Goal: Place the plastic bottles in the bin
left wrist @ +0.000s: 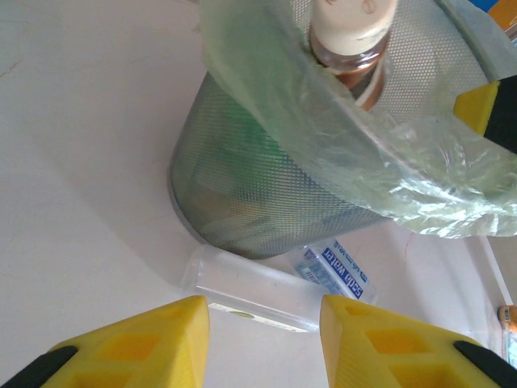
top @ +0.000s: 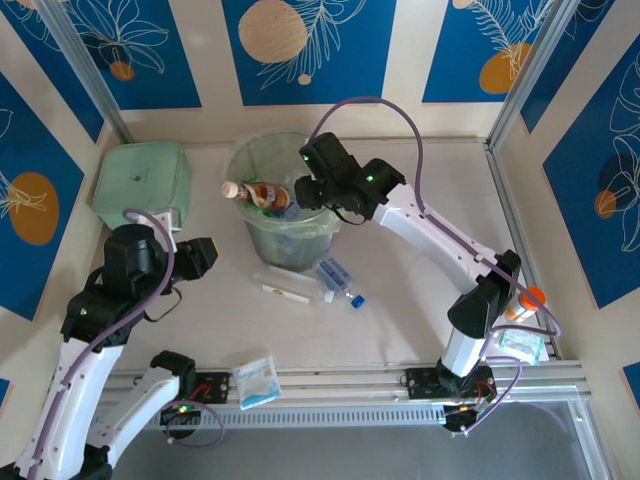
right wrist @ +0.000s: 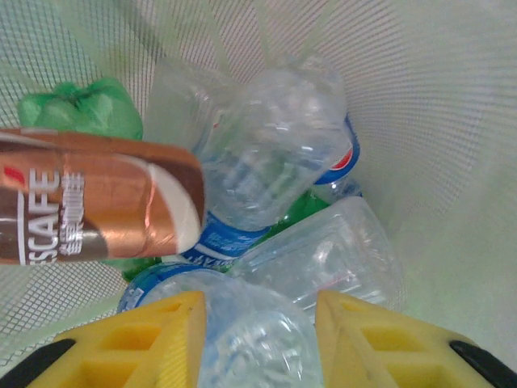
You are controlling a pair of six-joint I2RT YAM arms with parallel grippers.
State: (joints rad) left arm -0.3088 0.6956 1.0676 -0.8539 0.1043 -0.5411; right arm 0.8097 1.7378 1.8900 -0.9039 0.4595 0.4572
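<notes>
Glossy, crinkled plastic bottles [right wrist: 275,153]; fine-meshed, matt bin [left wrist: 242,186].

a pale off-white table [top: 420,290] seen from above, with an aluminium rail [top: 350,382] along its near edge. a round translucent pale-green bin [top: 285,245] with a bag liner stands upright towards the back, near the middle. just in front of its base a long clear bottle [top: 283,287] lies on its side, and a small blue-labelled bottle [top: 337,278] with a blue cap lies just beside it. a square pale-green lidded box [top: 142,180] sits at the far left. a flat white-and-blue packet [top: 257,382] lies at the near edge, partly over the rail. an orange-capped item [top: 527,298] at the right edge is too small to identify.
</notes>
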